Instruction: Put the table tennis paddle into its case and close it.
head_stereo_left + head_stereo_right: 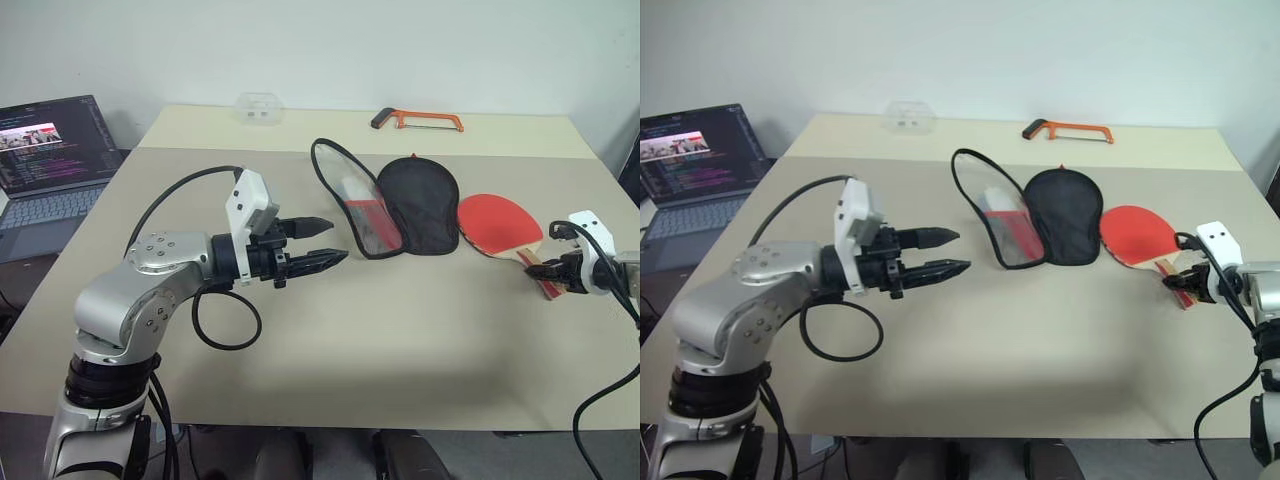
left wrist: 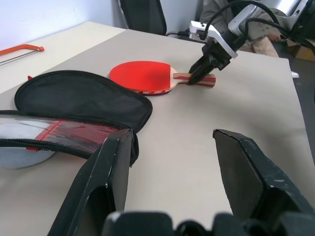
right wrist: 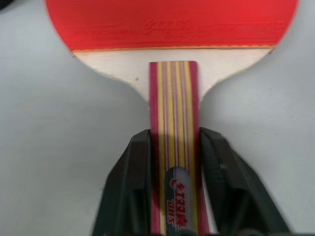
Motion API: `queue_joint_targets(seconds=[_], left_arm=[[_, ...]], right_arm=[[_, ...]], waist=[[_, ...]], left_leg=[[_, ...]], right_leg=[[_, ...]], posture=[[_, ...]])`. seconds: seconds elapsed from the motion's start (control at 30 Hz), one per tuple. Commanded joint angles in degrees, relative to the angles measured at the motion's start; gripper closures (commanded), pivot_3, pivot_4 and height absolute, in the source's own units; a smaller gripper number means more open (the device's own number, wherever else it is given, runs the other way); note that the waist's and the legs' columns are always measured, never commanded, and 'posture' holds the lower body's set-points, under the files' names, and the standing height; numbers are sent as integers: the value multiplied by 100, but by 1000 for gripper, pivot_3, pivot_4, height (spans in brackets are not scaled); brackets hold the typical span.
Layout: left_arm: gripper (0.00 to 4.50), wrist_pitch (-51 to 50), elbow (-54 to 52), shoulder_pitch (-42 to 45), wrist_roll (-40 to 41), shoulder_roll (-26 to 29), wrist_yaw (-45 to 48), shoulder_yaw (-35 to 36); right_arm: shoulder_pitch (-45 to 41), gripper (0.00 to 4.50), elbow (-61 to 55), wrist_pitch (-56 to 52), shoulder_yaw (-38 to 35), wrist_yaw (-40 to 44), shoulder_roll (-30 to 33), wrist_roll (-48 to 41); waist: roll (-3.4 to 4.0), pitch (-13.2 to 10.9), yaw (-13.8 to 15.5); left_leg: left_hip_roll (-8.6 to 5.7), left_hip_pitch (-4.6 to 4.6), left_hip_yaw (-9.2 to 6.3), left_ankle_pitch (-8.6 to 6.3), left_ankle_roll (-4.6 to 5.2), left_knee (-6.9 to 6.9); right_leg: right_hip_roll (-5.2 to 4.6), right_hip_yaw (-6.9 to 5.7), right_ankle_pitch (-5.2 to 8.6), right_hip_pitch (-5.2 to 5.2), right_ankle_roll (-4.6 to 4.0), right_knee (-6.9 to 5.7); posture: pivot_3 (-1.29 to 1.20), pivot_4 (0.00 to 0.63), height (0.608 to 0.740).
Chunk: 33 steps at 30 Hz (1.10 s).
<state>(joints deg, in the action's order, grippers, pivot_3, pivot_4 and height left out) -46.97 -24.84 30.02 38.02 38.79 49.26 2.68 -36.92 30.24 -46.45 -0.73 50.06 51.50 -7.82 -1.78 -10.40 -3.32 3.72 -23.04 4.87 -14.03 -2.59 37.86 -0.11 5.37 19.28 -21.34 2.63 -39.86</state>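
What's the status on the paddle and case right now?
Right tool closed on round red wood-handled paddle, flat on table. Left tool open, empty. Black soft zip case lies unzipped. Nothing between.

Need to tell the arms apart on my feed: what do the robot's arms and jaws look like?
The left gripper has two tapered black fingers, a white camera block above, and a silver arm with round bolted joints and a looping black cable. The right gripper matches: black fingers, white block, black cable trailing down.
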Motion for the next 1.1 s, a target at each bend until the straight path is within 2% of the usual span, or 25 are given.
queue_joint_targets(seconds=[0.03,0.2,0.4,0.57,0.73,0.87,1.0,1.1], left_arm=[[1648,123,-52,87,77,124,-12,249],[1648,126,-28,117,77,125,-64,281],[1648,141,-54,104,65,87,-129,210],[1648,167,-3,140,33,105,-103,173],[1648,210,43,126,-4,191,-30,182],[1648,275,106,119,-26,220,-9,167],[1648,294,116,111,-45,208,-7,155],[1648,293,108,103,-50,207,-5,158]], right_arm=[[38,3533,-475,-275,-122,-104,-133,-136],[-81,3533,-1103,-1133,-1034,-1241,-948,-447],[45,3533,-1697,-1624,-1464,-2360,-1431,-247],[63,3533,-1706,-1832,-1527,-2591,-1193,-218],[359,3533,-2367,-2427,-1093,-1816,-384,-542],[291,3533,-2615,-2691,-1125,-1650,54,-702],[-135,3533,-2579,-2814,-1280,-1883,40,-740],[-654,3533,-2570,-2923,-1355,-2223,-323,-746]], waist=[[0,0,-4],[-2,1,-59],[-1,1,-85],[-2,0,-20],[2,-1,68],[2,-1,62],[2,-1,28],[2,-1,8]], left_leg=[[0,0,0,0,0,0],[3,2,-2,0,-1,1],[2,1,-3,0,-1,-1],[-3,-1,-3,-1,0,-1],[-3,-24,-5,-2,1,-3],[-3,-52,-4,-2,2,0],[-2,-53,-5,-2,2,0],[-2,-71,-5,-2,2,2]], right_leg=[[0,0,0,0,0,0],[4,4,0,0,0,-6],[4,6,0,-3,0,-8],[0,5,0,-3,0,-5],[0,1,1,-23,2,0],[0,3,1,-53,2,-2],[2,3,1,-57,2,-5],[2,4,1,-75,2,-9]], posture=[[0,150,740],[0,150,740],[0,150,740],[0,150,740],[0,150,740],[0,150,740],[0,150,740],[0,150,740]])
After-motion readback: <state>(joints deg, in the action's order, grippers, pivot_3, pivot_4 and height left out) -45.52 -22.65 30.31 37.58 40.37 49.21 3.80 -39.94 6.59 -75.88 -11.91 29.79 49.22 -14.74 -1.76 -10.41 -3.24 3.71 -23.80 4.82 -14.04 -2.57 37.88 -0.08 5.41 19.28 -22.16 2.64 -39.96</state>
